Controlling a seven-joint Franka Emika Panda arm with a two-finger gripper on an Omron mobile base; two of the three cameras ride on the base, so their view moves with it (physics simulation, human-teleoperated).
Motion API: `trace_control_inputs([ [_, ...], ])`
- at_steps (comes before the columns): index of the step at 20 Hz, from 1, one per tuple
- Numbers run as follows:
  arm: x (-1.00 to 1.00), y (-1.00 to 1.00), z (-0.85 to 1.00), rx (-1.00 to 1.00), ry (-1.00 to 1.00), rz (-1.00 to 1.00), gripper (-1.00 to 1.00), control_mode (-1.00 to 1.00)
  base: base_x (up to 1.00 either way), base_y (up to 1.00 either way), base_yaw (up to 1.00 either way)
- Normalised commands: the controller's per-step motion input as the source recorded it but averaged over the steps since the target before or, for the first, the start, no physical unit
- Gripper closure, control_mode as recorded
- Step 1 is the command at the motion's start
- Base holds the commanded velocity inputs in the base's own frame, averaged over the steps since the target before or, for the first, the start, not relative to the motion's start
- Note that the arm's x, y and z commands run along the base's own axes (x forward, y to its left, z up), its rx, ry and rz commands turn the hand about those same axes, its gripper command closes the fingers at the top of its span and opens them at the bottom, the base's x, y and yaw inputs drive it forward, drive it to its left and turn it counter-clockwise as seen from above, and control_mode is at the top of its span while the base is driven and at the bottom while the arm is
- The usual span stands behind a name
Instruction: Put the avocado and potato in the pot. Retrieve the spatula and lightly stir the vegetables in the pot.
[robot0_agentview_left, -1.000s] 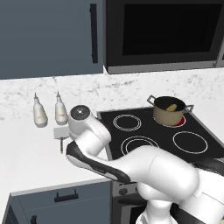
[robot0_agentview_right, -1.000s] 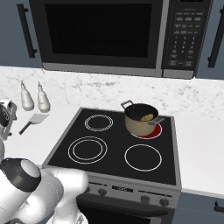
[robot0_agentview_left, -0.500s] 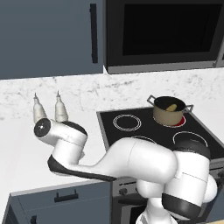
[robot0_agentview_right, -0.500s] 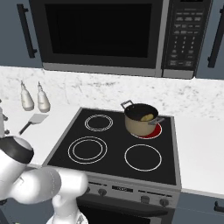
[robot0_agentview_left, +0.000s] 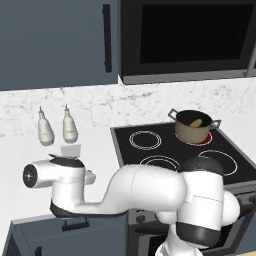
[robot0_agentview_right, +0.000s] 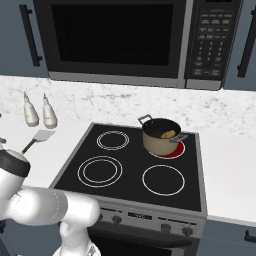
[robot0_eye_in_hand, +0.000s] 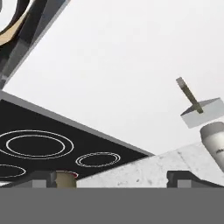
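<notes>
The tan pot (robot0_agentview_right: 161, 139) stands on the stove's back right burner, which glows red, and the yellow potato (robot0_agentview_right: 169, 134) lies inside it. The pot (robot0_agentview_left: 192, 128) and potato (robot0_agentview_left: 196, 122) also appear in the left base view. The avocado is hidden. The spatula (robot0_agentview_right: 43, 135) lies on the white counter left of the stove, its dark handle pointing toward the front. In the hand view my gripper (robot0_eye_in_hand: 113, 178) is open with nothing between its fingers. There it looks low across the counter, with the spatula (robot0_eye_in_hand: 202, 112) off to one side and apart from the fingers.
Two white bottles (robot0_agentview_right: 30, 111) (robot0_agentview_right: 49, 113) stand by the back wall behind the spatula. The black stove top (robot0_agentview_right: 130, 170) has free burners at the front and left. My white arm (robot0_agentview_left: 135, 192) bends low over the counter's front left. A microwave hangs above.
The arm has swung left and down toward the counter's front left edge. The pot, potato, spatula and bottles have stayed in place. The gripper stayed open.
</notes>
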Motion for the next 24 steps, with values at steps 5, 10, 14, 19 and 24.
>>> trace_control_inputs([
  [5,0.0,-0.31,-0.33,-0.01,-0.16,0.23,-1.0,-1.0,0.0,0.0,0.0],
  [10,0.03,-0.27,-0.29,0.0,-0.15,0.23,-1.0,-1.0,0.0,0.0,0.0],
  [14,0.28,-0.02,-0.09,0.0,-0.02,0.15,-1.0,-1.0,0.0,0.0,0.0],
  [19,0.4,0.03,0.0,0.0,0.0,0.09,-1.0,-1.0,0.0,0.0,0.0],
  [24,0.22,0.16,-0.14,0.0,0.0,0.05,-1.0,-1.0,0.0,0.0,0.0],
])
